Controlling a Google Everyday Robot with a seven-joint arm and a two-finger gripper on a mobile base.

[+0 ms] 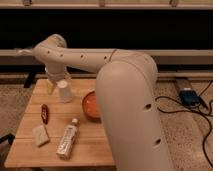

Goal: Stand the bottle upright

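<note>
Camera view, the only one. The big white arm (125, 100) fills centre-right of the frame, and its forearm reaches across to upper left, then bends down. The gripper (54, 80) hangs over the far left part of the wooden table (90, 152), just behind and left of the white paper cup (64, 91). Jaws spread wide, nothing pinched btwn them as far as I can see.

The bottle (67, 141) is down on its side, lower left of centre, near the table's front edge. Its white cap points up-frame toward the orange bowl (90, 105), and the pale label faces up. It's well apart from the gripper, w/ the cup btwn them.

The cup stands upside down, just left of the bowl. The bowl's right side is hidden behind the arm. A dark red oblong item (45, 113) lies left of centre, can't tell what it is. The pale beige block (40, 135) sits below it, near the bottle's left side but not touching.

On the speckled floor at right there's a blue box (189, 96) w/ dark cables (172, 106) trailing from it.
</note>
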